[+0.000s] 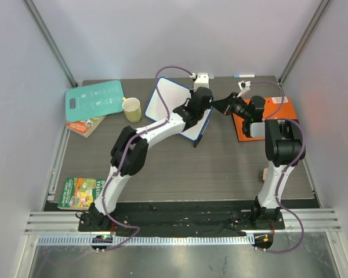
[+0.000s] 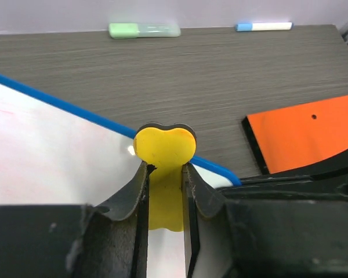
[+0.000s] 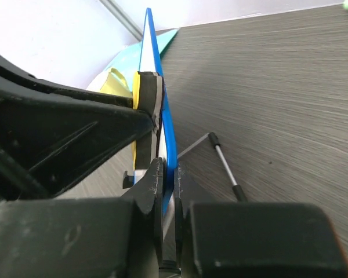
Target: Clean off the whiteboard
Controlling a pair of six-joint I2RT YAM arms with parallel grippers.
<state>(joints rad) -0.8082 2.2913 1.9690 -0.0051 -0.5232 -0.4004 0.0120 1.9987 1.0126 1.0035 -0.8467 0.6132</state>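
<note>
Dark wood-grain table (image 1: 220, 168) between pale walls. Overhead view: the whiteboard (image 1: 168, 98) sits at mid-rear, between a cream cup (image 1: 131, 109) and an orange folder (image 1: 281, 110). Left gripper (image 1: 202, 99) and right gripper (image 1: 225, 105) meet at its right edge. Book covers at the left carry print too small to read.

Left wrist view: left gripper (image 2: 164, 174) is clenched on a yellow eraser (image 2: 165, 143), which rests against the board face just inside the blue frame (image 2: 75, 110). Faint red traces show at far left, none legible. Judgement: hold the pad flat and sweep across those traces with even pressure.

Right wrist view: right gripper (image 3: 168, 185) is clamped on the frame, bracing the board. Judgement: grip firmly so the board cannot slide under the wipe
</note>
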